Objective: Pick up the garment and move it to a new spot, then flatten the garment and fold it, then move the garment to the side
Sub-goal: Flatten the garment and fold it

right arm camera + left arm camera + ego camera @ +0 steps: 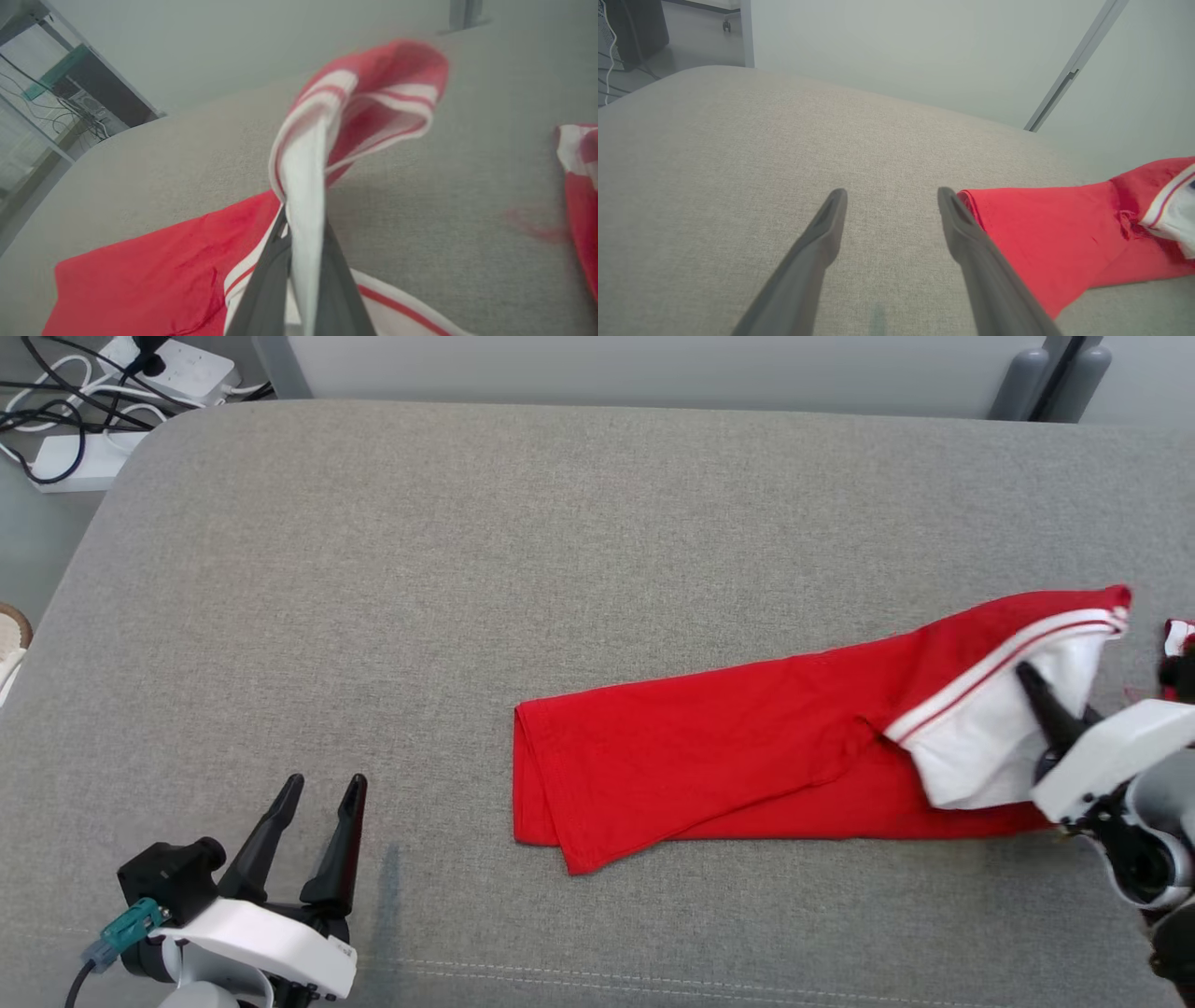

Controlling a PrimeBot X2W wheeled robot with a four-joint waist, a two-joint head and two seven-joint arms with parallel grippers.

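Observation:
The garment (709,756) is red with a white, red-striped end. It lies folded lengthwise across the right half of the grey padded surface (467,569). My right gripper (1032,681) is shut on the garment's white end and holds that part raised off the surface; in the right wrist view the white cloth (303,186) stands up between the two dark fingers. My left gripper (322,786) stands open near the front left, empty, well left of the garment's red end (1017,224).
A second bit of red-and-white cloth (1176,644) shows at the far right edge. Power strips and cables (93,401) lie on the floor beyond the surface's back left corner. A pale wall panel (653,364) runs behind the surface.

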